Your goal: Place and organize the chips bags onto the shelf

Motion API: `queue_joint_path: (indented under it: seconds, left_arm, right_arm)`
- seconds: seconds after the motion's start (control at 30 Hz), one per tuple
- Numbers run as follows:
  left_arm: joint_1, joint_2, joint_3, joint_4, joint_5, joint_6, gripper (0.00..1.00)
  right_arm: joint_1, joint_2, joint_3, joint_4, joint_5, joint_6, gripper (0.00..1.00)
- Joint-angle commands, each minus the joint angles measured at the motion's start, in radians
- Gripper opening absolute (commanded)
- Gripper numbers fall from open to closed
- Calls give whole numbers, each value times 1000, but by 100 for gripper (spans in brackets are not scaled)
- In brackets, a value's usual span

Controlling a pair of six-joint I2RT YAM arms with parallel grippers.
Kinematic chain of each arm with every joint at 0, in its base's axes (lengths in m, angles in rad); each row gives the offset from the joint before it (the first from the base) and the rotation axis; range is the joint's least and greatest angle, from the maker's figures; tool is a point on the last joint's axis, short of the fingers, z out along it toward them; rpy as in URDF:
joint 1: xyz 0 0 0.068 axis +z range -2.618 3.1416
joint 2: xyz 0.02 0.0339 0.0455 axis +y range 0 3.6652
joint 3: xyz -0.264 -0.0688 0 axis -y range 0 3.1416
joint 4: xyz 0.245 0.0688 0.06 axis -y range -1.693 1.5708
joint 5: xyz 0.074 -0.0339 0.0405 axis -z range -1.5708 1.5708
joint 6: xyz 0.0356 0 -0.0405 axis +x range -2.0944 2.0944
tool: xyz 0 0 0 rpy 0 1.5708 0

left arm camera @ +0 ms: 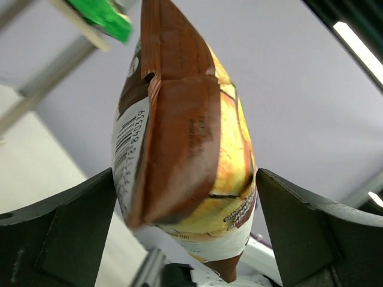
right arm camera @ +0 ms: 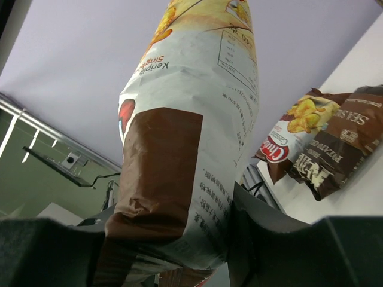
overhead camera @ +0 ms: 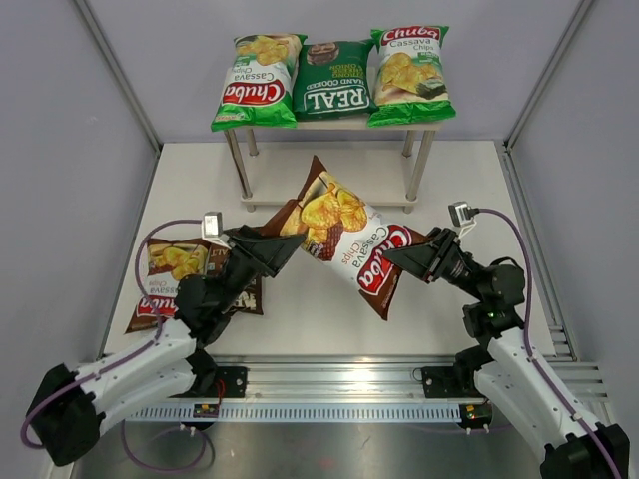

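A brown Chuba bag [overhead camera: 344,235] hangs tilted in the air over the table, in front of the shelf [overhead camera: 329,124]. My left gripper [overhead camera: 287,244] is open around its left side; in the left wrist view the bag [left arm camera: 185,137] fills the gap between both fingers. My right gripper [overhead camera: 401,261] is shut on its lower right side, and the bag [right arm camera: 191,119] crumples between those fingers. The shelf's top board carries a light-green Chuba [overhead camera: 258,80], the dark-green REAL [overhead camera: 332,82] and a second light-green Chuba [overhead camera: 409,72]. Another brown Chuba [overhead camera: 175,264] and the dark-brown Kettle [overhead camera: 250,295] lie at the table's left.
The shelf's thin metal legs [overhead camera: 238,165] stand just behind the held bag, which hides a small part of the lower board. Grey walls close in the table on the left, right and back. My left arm lies over part of the Kettle bag.
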Motion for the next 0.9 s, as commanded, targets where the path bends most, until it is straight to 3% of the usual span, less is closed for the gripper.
queue_joint_path:
  seconds: [0.0, 0.1, 0.2, 0.4, 0.63, 0.87]
  left_arm:
    - [15, -196, 10, -382, -189, 115, 99]
    - [17, -354, 71, -809, -379, 174, 99]
    - [21, -406, 200, -1102, -557, 262, 99]
    - [23, -345, 401, -1384, -559, 424, 99]
    - [24, -265, 617, -1594, -436, 635, 99]
    - [24, -294, 744, -1780, -402, 767, 99]
  right_arm:
    - [8, 32, -21, 71, 55, -53, 38]
    - [5, 67, -62, 83, 98, -89, 35]
    - [5, 121, -111, 125, 193, -90, 34]
    - [5, 274, -128, 237, 351, -106, 34]
    - [-3, 499, -18, 358, 493, -136, 34]
    - [-11, 841, 85, 689, 615, -126, 33]
